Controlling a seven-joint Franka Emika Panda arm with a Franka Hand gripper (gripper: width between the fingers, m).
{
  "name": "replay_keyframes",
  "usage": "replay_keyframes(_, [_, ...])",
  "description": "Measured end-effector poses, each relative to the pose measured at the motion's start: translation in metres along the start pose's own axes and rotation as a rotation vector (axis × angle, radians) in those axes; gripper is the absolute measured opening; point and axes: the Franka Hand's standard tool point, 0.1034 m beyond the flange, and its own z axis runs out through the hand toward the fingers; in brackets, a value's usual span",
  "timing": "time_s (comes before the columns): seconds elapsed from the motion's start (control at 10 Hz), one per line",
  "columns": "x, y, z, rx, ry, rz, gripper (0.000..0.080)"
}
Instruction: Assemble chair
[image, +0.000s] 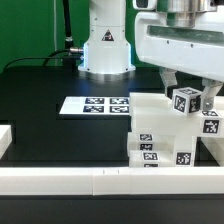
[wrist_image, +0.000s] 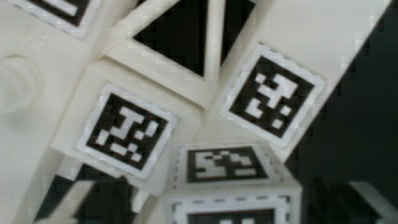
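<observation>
The chair (image: 165, 135) is a partly joined stack of chunky white tagged parts at the exterior view's right, near the front rail. A small tagged block (image: 186, 100) sits on top of it, between the fingers of my gripper (image: 188, 92). In the wrist view that block (wrist_image: 228, 195) lies close under the camera. Dark gaps show between it and the fingers (wrist_image: 365, 196) on either side, so the gripper stands open around the block without pressing it. More tagged white panels (wrist_image: 125, 125) of the chair fill the wrist view beyond.
The marker board (image: 95, 104) lies flat on the black table, in front of the robot's base (image: 105, 45). A long white rail (image: 100, 181) runs along the front edge, and another rail piece (image: 5, 140) stands at the exterior view's left.
</observation>
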Motion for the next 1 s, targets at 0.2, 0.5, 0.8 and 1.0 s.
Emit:
replay_keyframes(0.2, [0.0001,-0.0005,-0.0012,-0.003,-0.002,-0.124,0.0638])
replay_keyframes(0.5, [-0.0001,-0.0002,-0.0010,-0.006,-0.002,-0.372,0.0649])
replay_keyframes(0.8, [-0.0018,-0.0003,-0.0006,-0.020,0.006,-0.674,0.0649])
replay_keyframes(1.0, [-0.0015,-0.0001,-0.0004,-0.025,0.007,-0.834,0.0649])
